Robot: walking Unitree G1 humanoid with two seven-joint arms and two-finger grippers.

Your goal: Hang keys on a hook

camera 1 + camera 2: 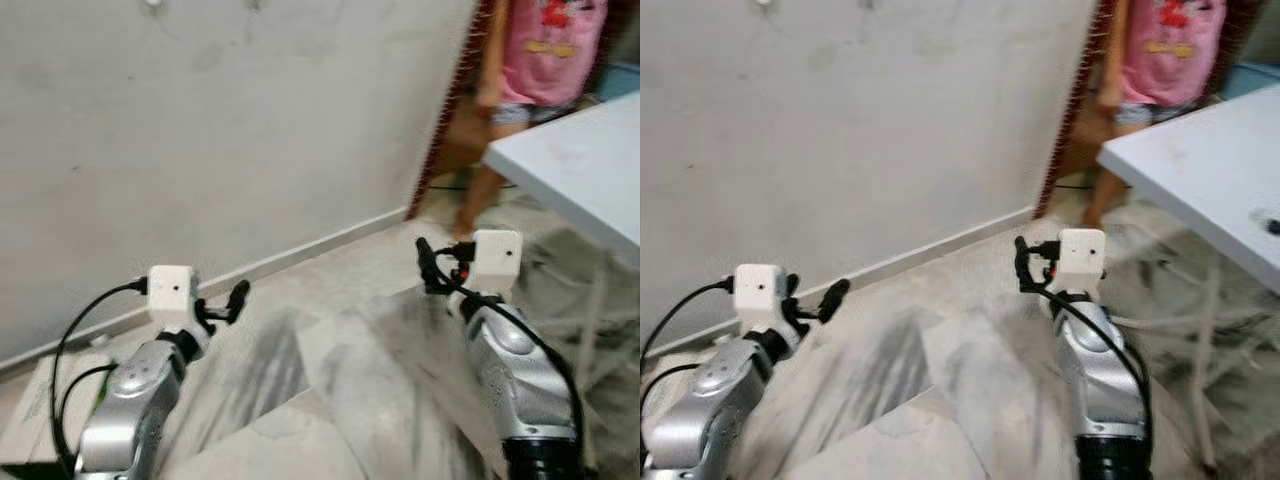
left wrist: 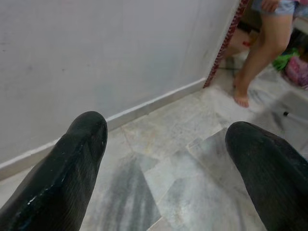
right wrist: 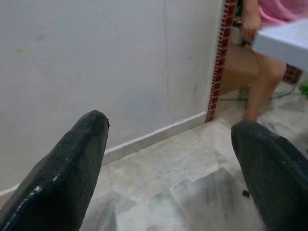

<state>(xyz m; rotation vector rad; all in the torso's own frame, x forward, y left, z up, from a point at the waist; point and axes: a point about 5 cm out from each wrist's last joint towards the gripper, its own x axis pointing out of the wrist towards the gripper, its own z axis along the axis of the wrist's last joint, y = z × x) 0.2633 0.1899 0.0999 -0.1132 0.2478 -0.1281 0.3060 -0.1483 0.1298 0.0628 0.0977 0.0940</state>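
My left gripper (image 1: 235, 298) is held up at the lower left, pointing at a bare grey wall (image 1: 220, 130). In the left wrist view its two black fingers (image 2: 72, 168) stand wide apart with only floor between them, so it is open. My right gripper (image 1: 425, 262) is raised at the centre right. It is open too, and the right wrist view shows its fingers (image 3: 72, 168) spread with nothing held. A small white fitting (image 1: 153, 3) sits on the wall at the picture's top edge. A small dark object (image 1: 1270, 222) lies on the white table; I cannot tell what it is.
A white table (image 1: 580, 170) stands to the right, its thin legs (image 1: 600, 300) reaching the marble floor (image 1: 330, 380). A person in a pink shirt (image 1: 545, 50) stands behind it by a red-brick doorway edge (image 1: 450, 110). A pale skirting runs along the wall's foot.
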